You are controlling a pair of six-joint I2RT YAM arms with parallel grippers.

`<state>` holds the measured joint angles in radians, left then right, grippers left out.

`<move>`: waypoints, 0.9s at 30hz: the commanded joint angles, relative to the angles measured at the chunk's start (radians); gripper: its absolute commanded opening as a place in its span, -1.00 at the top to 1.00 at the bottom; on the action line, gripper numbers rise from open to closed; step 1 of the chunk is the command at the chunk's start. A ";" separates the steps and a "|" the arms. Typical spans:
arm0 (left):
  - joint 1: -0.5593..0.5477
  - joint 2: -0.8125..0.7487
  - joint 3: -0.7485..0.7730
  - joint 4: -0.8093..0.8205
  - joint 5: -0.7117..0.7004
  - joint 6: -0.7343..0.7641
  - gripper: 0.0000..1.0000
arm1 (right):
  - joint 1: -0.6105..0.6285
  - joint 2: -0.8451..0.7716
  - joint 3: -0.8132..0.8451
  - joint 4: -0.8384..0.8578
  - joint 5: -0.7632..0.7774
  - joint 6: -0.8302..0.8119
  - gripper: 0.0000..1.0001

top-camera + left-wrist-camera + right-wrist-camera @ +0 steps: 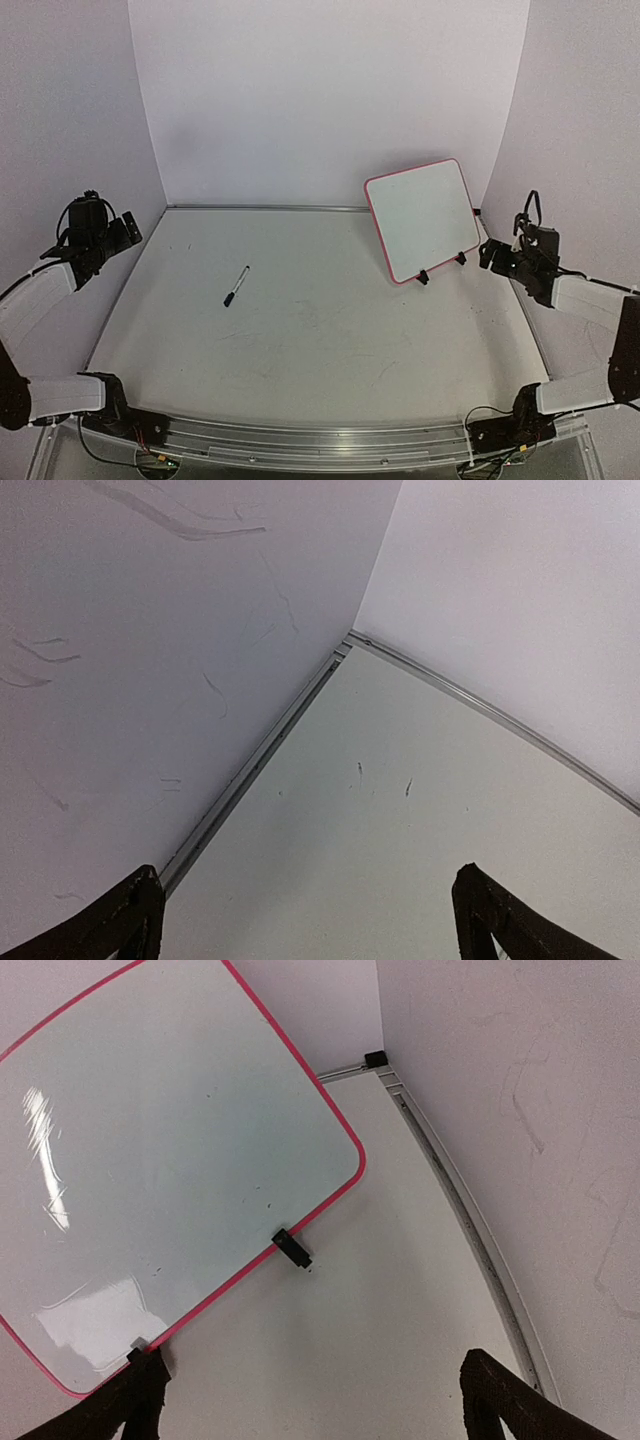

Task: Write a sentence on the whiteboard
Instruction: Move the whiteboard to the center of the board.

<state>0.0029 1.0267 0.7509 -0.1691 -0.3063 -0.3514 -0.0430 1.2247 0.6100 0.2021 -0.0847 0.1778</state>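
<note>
The whiteboard, white with a pink-red rim and two black clip feet, stands tilted at the back right of the table. It also shows in the right wrist view; its face is blank and no sentence shows on it. A marker lies on the table left of centre. My left gripper is open and empty at the far left edge, and in its wrist view only bare table lies between the fingers. My right gripper is open and empty just right of the whiteboard, with its fingertips spread wide.
White walls enclose the table on the left, back and right. A metal rail runs along the back edge and shows in the left wrist view and the right wrist view. Both arm bases sit at the near corners.
</note>
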 commanded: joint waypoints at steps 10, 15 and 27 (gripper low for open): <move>0.002 0.149 0.516 -0.456 0.346 0.257 -0.99 | 0.228 0.474 0.367 -0.221 -0.245 -0.227 -0.55; 0.002 0.098 0.373 -0.325 0.431 0.262 -0.99 | 0.249 0.598 0.486 -0.285 -0.223 -0.231 -0.39; 0.002 0.076 0.278 -0.281 0.440 0.298 -0.99 | 0.270 0.661 0.545 -0.392 -0.170 -0.204 -0.01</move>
<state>0.0029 1.1256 1.0273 -0.4953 0.1083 -0.0761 0.2170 1.8773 1.1259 -0.1434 -0.2729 -0.0287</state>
